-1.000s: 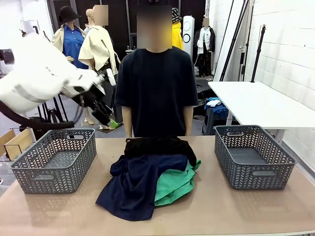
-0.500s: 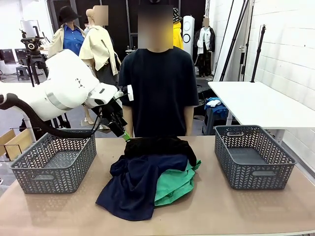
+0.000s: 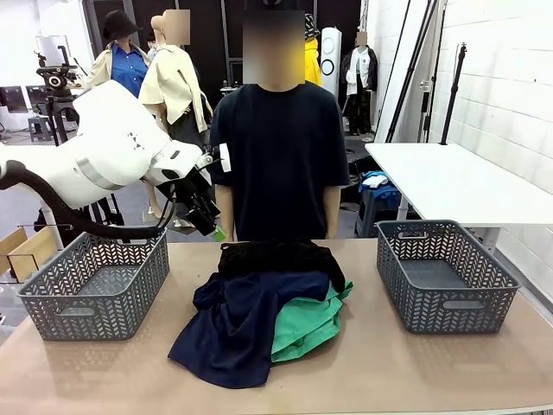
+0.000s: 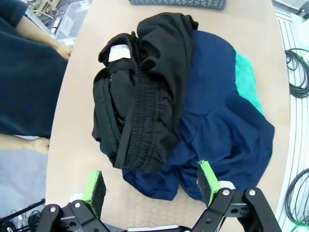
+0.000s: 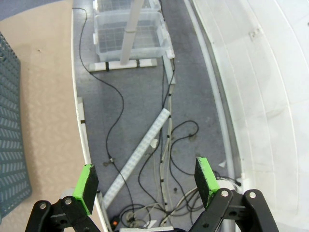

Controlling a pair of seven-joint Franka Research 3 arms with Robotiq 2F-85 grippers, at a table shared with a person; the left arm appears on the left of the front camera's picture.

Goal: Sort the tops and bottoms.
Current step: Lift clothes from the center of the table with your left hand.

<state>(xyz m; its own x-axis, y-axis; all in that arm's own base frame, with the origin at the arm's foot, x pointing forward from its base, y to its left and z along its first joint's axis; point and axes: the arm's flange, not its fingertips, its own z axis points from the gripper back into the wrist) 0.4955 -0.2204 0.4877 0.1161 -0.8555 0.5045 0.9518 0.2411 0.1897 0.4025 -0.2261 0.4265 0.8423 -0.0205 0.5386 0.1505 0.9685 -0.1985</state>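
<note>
I could see little of the green garment point(image 3: 309, 325), buried under the navy one point(image 3: 235, 327). The black one point(image 4: 145, 106) topped the heap's far side, mid-table between the baskets point(image 3: 95, 281). My left gripper point(image 4: 150, 186) hung over it, fingers apart, having swung closer from the left. The right gripper point(image 5: 147, 181), also spread, faced floor cables.

Middle of the bench point(image 3: 415, 363) is hogged by the clothes heap: black garment point(image 3: 276, 258) at the back, navy garment point(image 3: 238, 324) in front, green garment point(image 3: 311, 324) poking out on the right. Bare strips of bench run between the heap and the left basket point(image 3: 95, 281) and the right basket point(image 3: 445, 275), both open on top. The person point(image 3: 276, 164) stands tight against the far edge behind the heap, so that side's walled off. The left tool point(image 3: 210, 226) hangs spread wide over the heap's back left corner, just air under it.
</note>
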